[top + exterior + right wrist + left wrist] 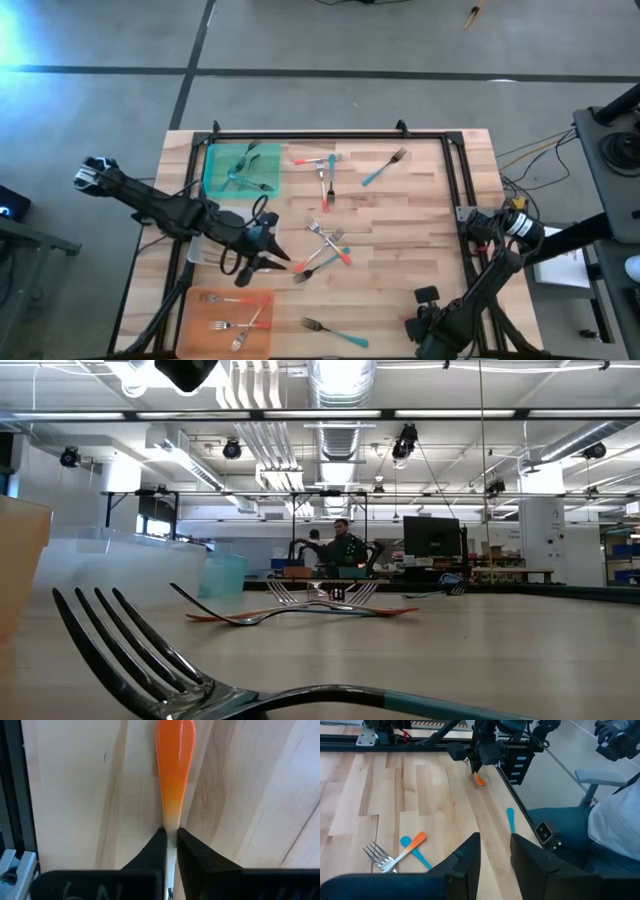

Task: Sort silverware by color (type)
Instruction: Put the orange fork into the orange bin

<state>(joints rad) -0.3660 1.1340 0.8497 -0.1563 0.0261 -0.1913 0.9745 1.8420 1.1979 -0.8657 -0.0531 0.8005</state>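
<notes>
My right gripper (412, 322) is near the table's near edge at the right. It is shut on an orange-handled fork (174, 765), which also shows in the left wrist view (479, 780). My left gripper (495, 851) is open and empty. It hovers beside the pile of teal and red forks (325, 245) at the table's middle. More forks lie at the far side (322, 165), and there is a teal one (385, 168) farther right. Another teal fork (335, 330) lies at the near edge and fills the foreground of the low view (200, 680). My right gripper pinches the fork between its two fingers at the neck (171, 824), where the orange handle fades into metal. The fingers point almost straight down at the fork. The handle sticks out past the fingertips along the table; I cannot tell whether its end touches the wood.
A green tray (215, 172) with teal forks stands at the far left. An orange tray (195, 305) with red-handled forks stands at the near left. A black frame (330, 135) rims the table. A seated person's leg (570, 820) shows beyond the table's near edge.
</notes>
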